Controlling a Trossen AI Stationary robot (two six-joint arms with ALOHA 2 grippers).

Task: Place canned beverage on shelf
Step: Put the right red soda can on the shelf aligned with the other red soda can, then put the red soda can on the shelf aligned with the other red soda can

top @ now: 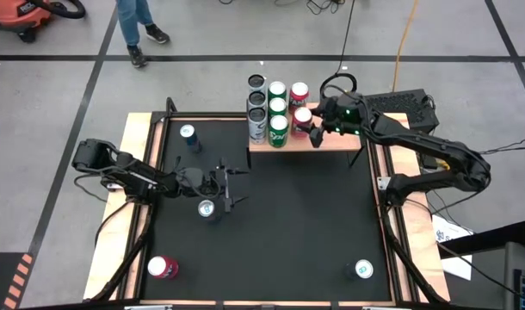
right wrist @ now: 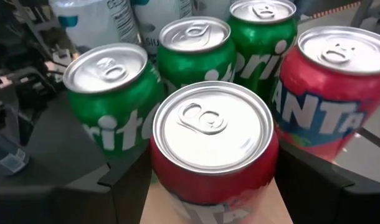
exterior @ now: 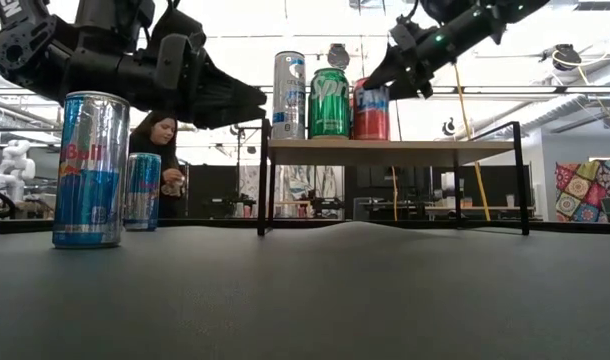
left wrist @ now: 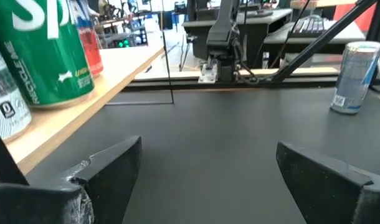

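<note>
Shelf [top: 336,140] holds eight cans; right tool [top: 315,131] grips the nearest red can [right wrist: 213,146]; left tool [top: 227,186] open over table [top: 288,224], four cans left.

Overhead and table-level views share the shelf [top: 305,142]; wrist views sit close.

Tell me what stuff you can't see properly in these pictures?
- Red can between the right tool fingers: its label is cut off by the right wrist view's edge.
- Silver cans on the shelf: their names are too small in the high view.
- Person behind the table: partly hidden by the blue cans in the low view.
</note>
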